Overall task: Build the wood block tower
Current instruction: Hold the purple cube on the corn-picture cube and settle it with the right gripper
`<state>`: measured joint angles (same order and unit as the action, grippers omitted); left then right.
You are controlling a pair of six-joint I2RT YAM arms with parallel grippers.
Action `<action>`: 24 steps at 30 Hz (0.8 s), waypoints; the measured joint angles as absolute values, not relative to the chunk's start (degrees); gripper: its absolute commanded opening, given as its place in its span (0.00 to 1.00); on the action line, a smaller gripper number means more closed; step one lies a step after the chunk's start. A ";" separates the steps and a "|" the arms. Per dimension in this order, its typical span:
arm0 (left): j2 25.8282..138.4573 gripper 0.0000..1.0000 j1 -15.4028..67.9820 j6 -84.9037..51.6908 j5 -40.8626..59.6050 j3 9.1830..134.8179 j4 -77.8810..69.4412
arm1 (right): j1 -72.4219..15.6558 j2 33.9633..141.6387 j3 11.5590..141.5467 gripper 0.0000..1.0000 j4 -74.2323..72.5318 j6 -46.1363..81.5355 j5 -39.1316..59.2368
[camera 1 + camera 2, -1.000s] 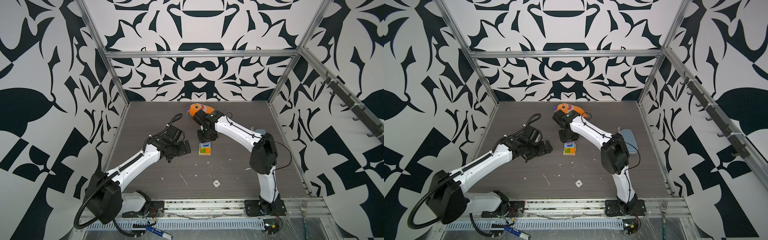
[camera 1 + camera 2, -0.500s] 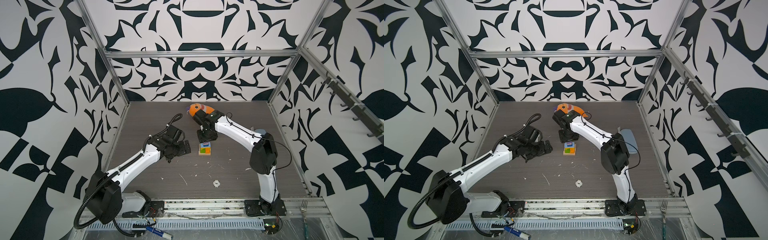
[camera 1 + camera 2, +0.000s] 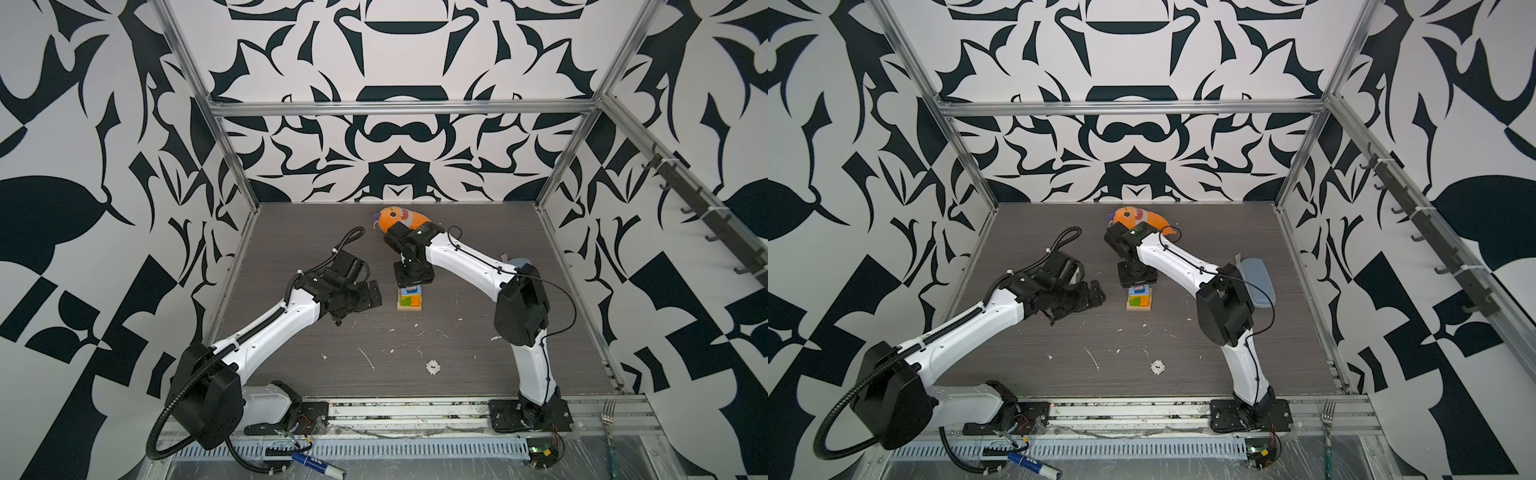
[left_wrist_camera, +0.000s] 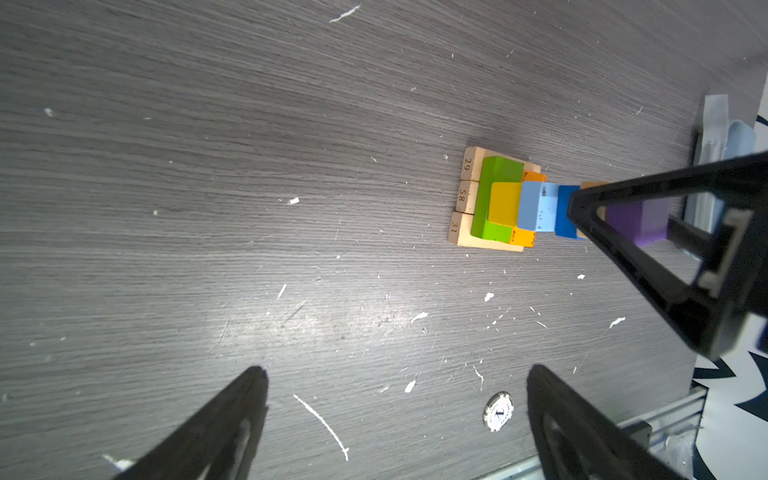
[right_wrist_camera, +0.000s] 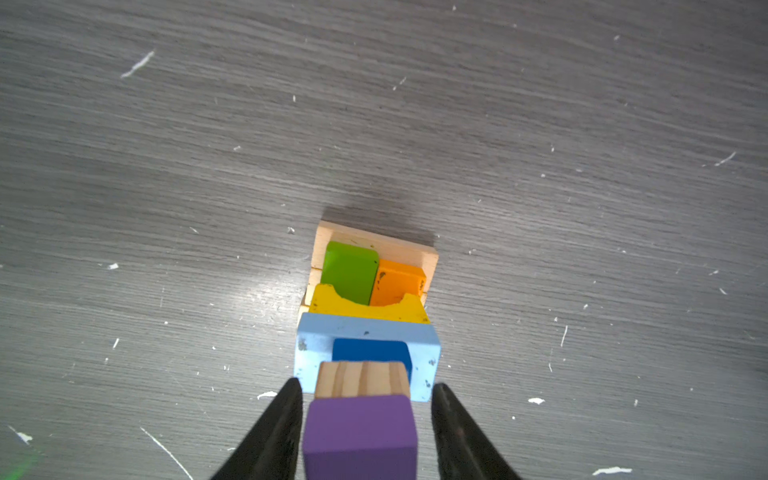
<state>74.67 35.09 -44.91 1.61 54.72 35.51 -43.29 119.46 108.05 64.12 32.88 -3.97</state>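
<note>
Wood block tower [image 3: 409, 297] on scuffed grey tabletop [image 3: 478, 374]

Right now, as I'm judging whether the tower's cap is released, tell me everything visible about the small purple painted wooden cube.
The small purple painted wooden cube is matte, with softly rounded edges. It sits level, crowning the wood block tower, above the dark blue cube; a tan grain-marked surface shows directly beneath. The right gripper straddles it, slim gaps either side, not touching.

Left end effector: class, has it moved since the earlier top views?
No. In a top view the left end effector keeps its gap left of the wood block tower.
</note>
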 measured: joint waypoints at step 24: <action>74.63 1.00 34.35 -42.74 2.85 54.72 34.44 | -43.29 121.91 110.43 0.52 66.24 34.50 -3.66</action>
